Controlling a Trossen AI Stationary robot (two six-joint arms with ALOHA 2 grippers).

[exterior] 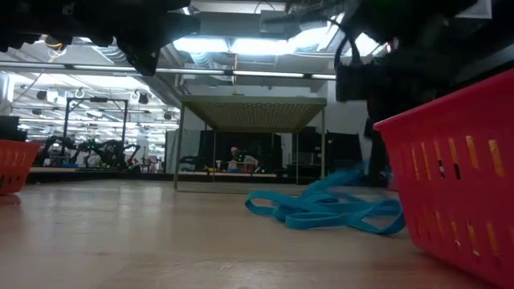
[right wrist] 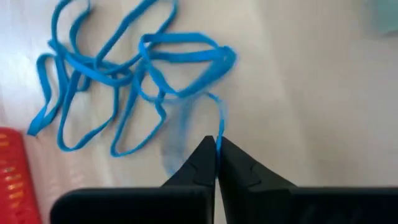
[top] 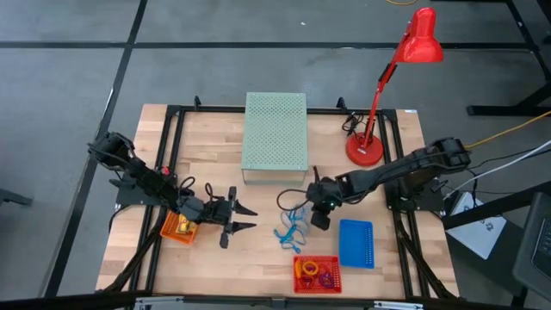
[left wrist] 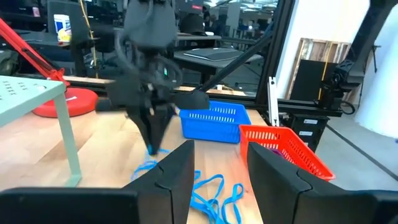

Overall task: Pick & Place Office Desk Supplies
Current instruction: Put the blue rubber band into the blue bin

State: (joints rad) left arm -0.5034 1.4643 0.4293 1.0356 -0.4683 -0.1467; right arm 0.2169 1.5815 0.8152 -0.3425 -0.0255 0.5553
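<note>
A tangle of thin blue loops (top: 290,229) lies on the wooden table, right of centre; it also shows in the low view (exterior: 321,210). My right gripper (right wrist: 217,144) stands over the tangle's far side, pointing down, and is shut on one blue strand; it also shows in the left wrist view (left wrist: 151,124). My left gripper (top: 250,218) is open and empty, left of the tangle and pointing toward it. An orange basket (top: 177,228) behind the left gripper holds yellow pieces. A red basket (top: 316,274) near the front edge holds ring-shaped clips. My right gripper pinches one thin strand of a blue loop (right wrist: 220,127) between its two fingertips, from above, pointing down. The strand rises from the tangle to the fingers. The rest of the tangle (right wrist: 106,81) lies slack on the table.
A pale green perforated box (top: 275,131) stands at the far middle. A red desk lamp (top: 379,103) stands at the far right. A blue basket (top: 355,243) sits right of the loops. Bare wood lies between the two grippers and along the near left.
</note>
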